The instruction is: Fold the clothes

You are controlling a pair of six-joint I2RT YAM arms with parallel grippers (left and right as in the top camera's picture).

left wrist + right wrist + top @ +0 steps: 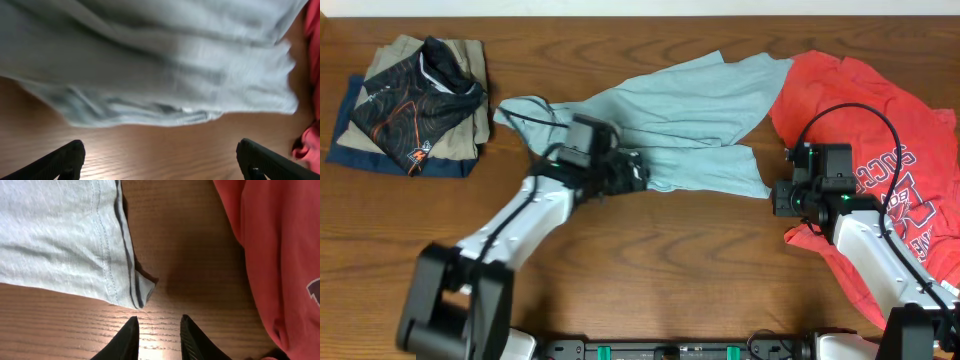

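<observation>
Two robot arms reach from the near edge over a wooden table (650, 280). Largest on it is the pale blue-grey T-shirt (690, 115), lying across the middle in a loose, rumpled band. Its far right end meets the red T-shirt (895, 130), which sprawls on the right with white lettering showing. A stack of folded garments (415, 110) sits at the far left, apart from both shirts. The left gripper (160, 161) hangs just off the blue shirt's near edge, jaws spread very wide with nothing between them. The right gripper (159, 335) hovers just beside the shirt's near right hem corner (142, 290), jaws only slightly parted and gripping nothing. Judged from this, the blue shirt is between folds, with both claws empty and the cloth lying free. The next move likely calls for both grippers to take a fresh hold on the near hem, then carry it evenly toward the far side without dragging the red shirt.
</observation>
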